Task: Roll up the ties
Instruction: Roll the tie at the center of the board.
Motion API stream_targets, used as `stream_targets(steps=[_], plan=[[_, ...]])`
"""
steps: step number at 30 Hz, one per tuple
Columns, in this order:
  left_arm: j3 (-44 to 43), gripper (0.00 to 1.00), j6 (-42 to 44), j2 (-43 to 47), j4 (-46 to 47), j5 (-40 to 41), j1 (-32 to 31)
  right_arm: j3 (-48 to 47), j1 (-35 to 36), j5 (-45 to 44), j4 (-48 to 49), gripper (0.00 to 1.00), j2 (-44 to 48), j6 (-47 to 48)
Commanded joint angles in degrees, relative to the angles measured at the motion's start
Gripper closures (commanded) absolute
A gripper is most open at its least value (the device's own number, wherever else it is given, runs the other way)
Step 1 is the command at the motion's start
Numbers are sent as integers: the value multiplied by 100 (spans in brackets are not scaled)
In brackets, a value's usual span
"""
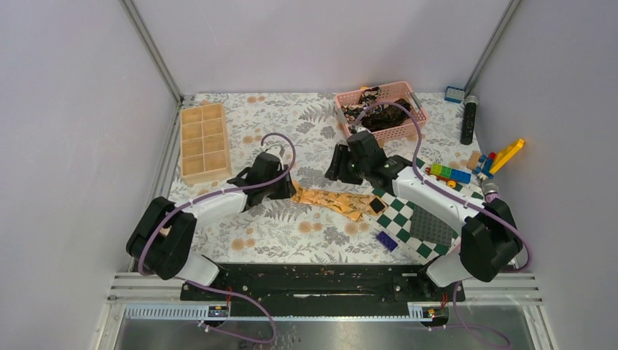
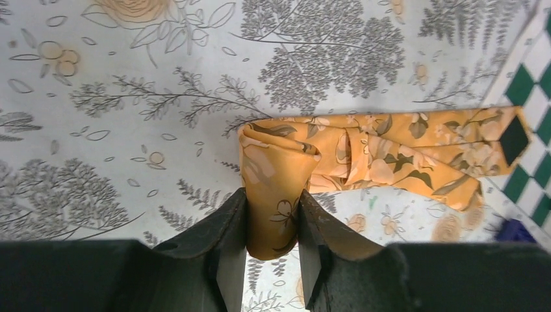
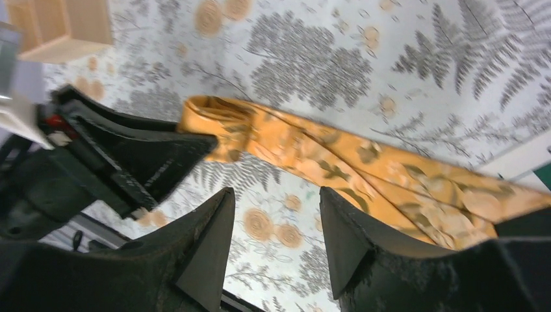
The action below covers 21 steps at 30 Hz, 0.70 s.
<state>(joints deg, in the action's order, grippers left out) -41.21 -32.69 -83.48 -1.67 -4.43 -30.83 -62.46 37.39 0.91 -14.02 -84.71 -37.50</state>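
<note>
**Figure.** Rolling the golden tie, start of the first turn.

- **Near right:** the green-and-white checkered board [image 1: 412, 216] lies on the floral worktop [image 1: 306, 124]. The right end of the golden tie [image 1: 331, 200] reaches the board's left edge.
- **Centre:** the tie runs leftward across the middle of the worktop, partly doubled over on itself.
- **Left end of the tie:** the left gripper [image 2: 273, 203] is clenched on a folded loop of the fabric. It pinches the loop from both sides, and the fold stands just past the fingertips.
- **Slightly farther:** the right gripper [image 3: 276, 195] hovers above the strip, fingers spread, nothing between them.
- **Far edge:** a pink basket [image 1: 419, 111] holds the dark ties [image 1: 386, 117]; their number cannot be told.

The step in hand appears to be the first turn of the roll. To do it well:

1. Hold the pinch close to the fold.
2. Turn the loop toward the board so that each wrap lands squarely on the strip.
3. Use the free gripper to press the loose length flat and in line, smoothing the doubled section first.

The fabric looks glossy and probably slippery, so a loose grip could let the roll skew or spring open.
</note>
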Motion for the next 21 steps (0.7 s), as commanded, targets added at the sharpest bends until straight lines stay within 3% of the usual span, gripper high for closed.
stream_targets(steps=[1,21], plan=[[-450,69,353,-14,-632,1130,-215,307,-63,-356,-159,41,340,128],[-1448,72,751,-716,-1823,2954,-928,813,-110,-832,-496,39,1311,201]])
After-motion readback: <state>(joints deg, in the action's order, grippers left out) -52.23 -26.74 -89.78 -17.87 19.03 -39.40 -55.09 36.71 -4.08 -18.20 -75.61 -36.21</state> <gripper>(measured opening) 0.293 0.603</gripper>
